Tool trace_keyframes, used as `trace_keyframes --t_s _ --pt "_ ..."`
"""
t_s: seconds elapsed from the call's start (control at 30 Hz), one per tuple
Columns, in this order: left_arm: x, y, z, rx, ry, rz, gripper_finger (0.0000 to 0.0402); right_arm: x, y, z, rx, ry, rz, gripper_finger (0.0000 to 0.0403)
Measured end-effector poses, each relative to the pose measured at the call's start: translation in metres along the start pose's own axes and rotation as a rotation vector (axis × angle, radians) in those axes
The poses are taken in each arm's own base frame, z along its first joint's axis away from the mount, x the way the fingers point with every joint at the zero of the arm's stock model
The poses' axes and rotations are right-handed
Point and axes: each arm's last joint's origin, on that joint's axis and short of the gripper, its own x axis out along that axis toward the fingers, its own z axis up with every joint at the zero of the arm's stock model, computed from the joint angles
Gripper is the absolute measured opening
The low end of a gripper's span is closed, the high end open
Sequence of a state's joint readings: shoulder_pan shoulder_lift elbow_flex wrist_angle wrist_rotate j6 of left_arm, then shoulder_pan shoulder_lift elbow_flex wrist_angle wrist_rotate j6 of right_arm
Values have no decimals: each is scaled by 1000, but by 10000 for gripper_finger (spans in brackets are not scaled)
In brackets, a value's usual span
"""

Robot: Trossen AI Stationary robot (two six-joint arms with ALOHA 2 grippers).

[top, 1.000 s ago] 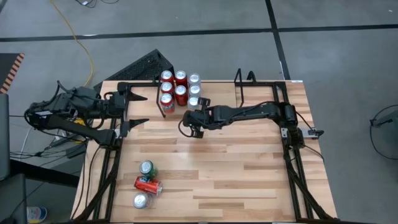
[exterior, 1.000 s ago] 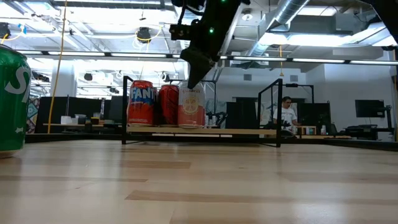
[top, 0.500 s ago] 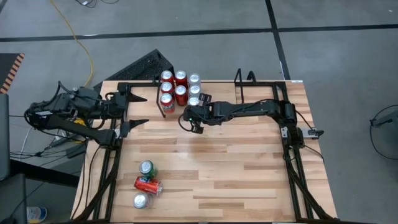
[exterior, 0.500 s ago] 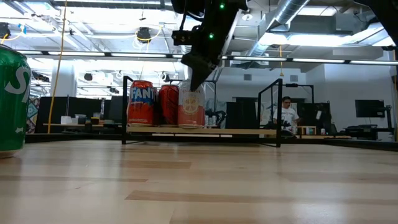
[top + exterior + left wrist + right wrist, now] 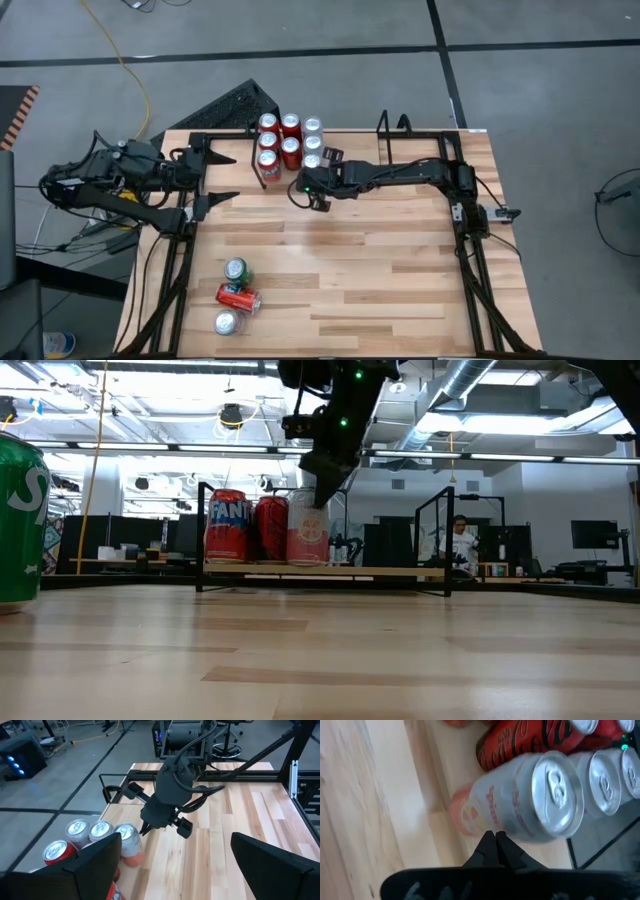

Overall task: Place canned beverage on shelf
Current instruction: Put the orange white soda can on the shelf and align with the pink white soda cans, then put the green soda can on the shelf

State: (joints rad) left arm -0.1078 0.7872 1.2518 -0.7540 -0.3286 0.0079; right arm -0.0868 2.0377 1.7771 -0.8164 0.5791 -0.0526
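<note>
The shelf [image 5: 330, 571], a low black rod rack at the middle of the table's far edge, holds several upright cans [image 5: 290, 135]. Closest to my right gripper is a pale can with pink print [image 5: 520, 800] at the near right of that group [image 5: 308, 532]. My right gripper [image 5: 494, 837] is shut and slants down, its tips [image 5: 322, 498] at this can's upper side [image 5: 129, 842]. My left gripper [image 5: 222, 176] waits open and raised at the table's left edge. My right gripper has its shut fingertips [image 5: 490, 842] at the pale can's side wall [image 5: 495, 822], near the top, slanting down from the table's right. I cannot tell whether they touch the can. The can stands upright on the shelf.
At the near left of the table are a green can [image 5: 237, 269], a red can lying on its side [image 5: 239, 298] and a silver-topped can [image 5: 227, 322]. The right part of the shelf [image 5: 400, 571] holds nothing. Black rails [image 5: 470, 250] edge the table.
My right gripper, still shut, has gone a little toward the table's far edge and up to the pale can on the shelf. The cans stand as before.
</note>
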Motion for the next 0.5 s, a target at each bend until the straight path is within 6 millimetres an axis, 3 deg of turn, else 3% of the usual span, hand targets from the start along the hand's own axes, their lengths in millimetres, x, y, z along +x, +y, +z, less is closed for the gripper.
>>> trace_keyframes --t_s 0.3,0.4,0.5 --pt "0 0 -6 -32 60 -1 360 -6 7 -4 -50 33 11 0" --pt "2 -3 -12 -35 127 -74 360 -31 14 -1 -94 25 37 0" --pt "7 -9 -20 -44 239 -203 360 -74 17 1 -143 -2 68 0"
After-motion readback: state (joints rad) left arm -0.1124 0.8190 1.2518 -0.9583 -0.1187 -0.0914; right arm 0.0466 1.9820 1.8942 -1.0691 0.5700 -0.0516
